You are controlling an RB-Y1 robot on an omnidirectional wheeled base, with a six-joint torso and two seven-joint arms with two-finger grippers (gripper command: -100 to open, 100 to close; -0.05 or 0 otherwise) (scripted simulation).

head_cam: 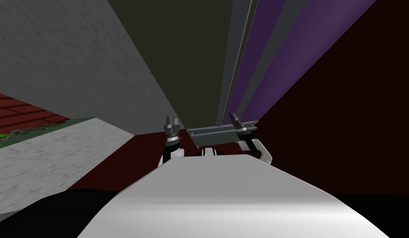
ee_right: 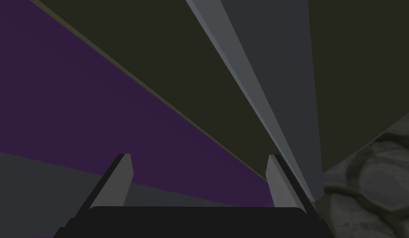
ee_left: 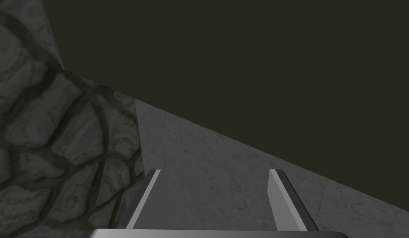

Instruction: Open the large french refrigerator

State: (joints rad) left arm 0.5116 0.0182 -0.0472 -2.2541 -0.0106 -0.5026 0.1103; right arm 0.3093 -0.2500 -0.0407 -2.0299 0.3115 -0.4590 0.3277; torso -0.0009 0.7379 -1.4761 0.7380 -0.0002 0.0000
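The refrigerator (head_cam: 191, 62) stands right in front as a tall, flat, dark olive face. Its pale grey handle bar (ee_right: 247, 82) runs up that face. To the left of the handle bar, past the olive door's far edge, rises a marbled grey panel (head_cam: 75, 62). To the right of the bar lie strips of a purple surface (head_cam: 278, 53) with grey between them. Whether these belong to the refrigerator or to something behind it cannot be told. At the foot of the handle bar a short grey ledge (head_cam: 218, 134) runs crosswise.

The handle bar's long axis is upright along the door. In the right wrist view it stretches away from the claw much the way the claw points. The right claw (ee_right: 201, 182) is the nearer of the two. Its fingers are apart and hold nothing, and the bar passes just beside one finger, outside the gap. In the head view the bar's foot lies on that claw's side towards the left claw.

The left claw (head_cam: 171, 126) is also parted and empty. It sits near the olive door's edge next to the marbled panel, well apart from the handle bar, and faces only plain door and panel.

As I judge it, the door is not yet gripped. The coming move depends on the right claw shifting sideways towards the bar until the bar stands between its fingers. The fingers would need to straddle the bar across its length.
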